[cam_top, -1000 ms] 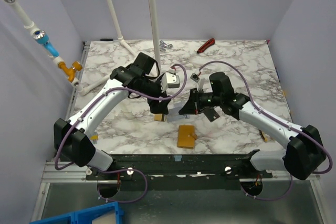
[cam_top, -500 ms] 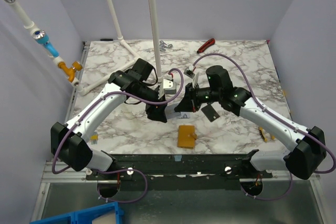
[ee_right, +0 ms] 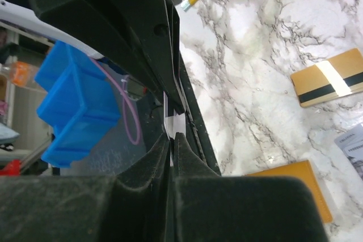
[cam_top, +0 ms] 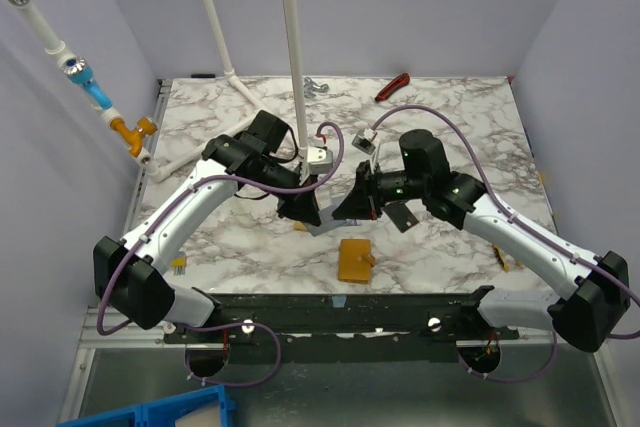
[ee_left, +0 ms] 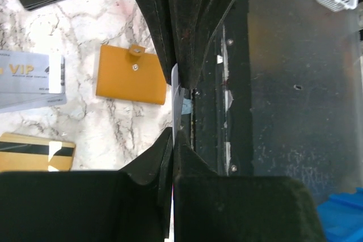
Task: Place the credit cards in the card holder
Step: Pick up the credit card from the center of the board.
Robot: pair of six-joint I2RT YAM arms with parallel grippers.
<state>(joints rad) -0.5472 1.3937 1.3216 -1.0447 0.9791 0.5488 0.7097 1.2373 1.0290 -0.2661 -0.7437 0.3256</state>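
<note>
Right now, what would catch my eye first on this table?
Two white arms meet over the middle of the marble table, the left gripper and right gripper each pinching a thin pale card edge-on. Just in front lies a mustard card holder, folded shut. A silver VIP card and a gold striped card lie flat nearby.

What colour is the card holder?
Mustard orange-tan, with a snap tab. The card holder lies closed on the marble table; the left wrist view shows it best.

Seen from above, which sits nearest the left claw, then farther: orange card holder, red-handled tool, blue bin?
1. Orange card holder, front middle of the table.
2. Red-handled tool, far edge.
3. Blue bin, below, left corner.
</note>
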